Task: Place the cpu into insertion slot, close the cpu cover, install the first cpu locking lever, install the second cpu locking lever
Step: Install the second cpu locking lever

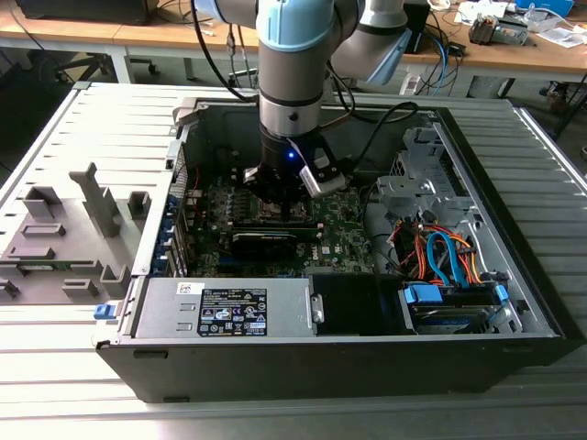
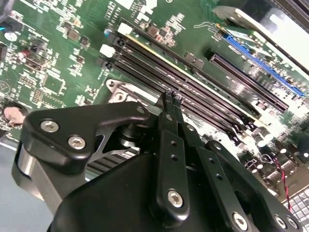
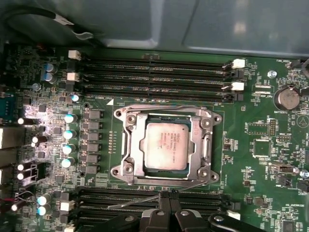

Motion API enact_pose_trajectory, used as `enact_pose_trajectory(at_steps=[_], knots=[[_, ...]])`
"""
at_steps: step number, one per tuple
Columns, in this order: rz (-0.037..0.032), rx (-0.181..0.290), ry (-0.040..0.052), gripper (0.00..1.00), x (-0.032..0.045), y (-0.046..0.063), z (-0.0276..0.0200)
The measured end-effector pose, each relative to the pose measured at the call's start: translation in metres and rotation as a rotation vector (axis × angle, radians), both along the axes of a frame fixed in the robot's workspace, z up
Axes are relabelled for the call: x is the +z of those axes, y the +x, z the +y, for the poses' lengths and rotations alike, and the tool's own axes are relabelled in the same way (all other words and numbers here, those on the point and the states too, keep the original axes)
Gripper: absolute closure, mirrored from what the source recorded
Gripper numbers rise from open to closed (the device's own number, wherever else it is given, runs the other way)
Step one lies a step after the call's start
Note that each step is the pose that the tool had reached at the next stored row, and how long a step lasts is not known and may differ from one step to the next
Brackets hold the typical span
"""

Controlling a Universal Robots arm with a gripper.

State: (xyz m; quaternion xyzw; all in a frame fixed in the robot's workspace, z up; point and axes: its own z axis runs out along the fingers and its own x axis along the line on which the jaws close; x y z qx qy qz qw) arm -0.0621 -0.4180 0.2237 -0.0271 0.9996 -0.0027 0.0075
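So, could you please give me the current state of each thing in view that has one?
cpu: seated in the socket, top showing.
cpu cover: down flat around the cpu.
locking lever: thin wire lying beside the socket at the tool's tips.
tool: fingertips together, low over the board beside the socket.
computer case: side open.

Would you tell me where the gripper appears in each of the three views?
Exterior view: the gripper inside the open computer case, above the motherboard.
First wrist view: gripper over memory slots beside the cpu.
Second wrist view: gripper over the memory slots.
Shared landmark: the motherboard.
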Motion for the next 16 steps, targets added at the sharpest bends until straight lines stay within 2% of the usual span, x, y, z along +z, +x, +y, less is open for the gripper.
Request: enact_pose_trajectory(at_steps=[16], knots=[[0.0000, 0.000, 0.0000, 0.89, -0.0020, -0.026, -0.0007]])
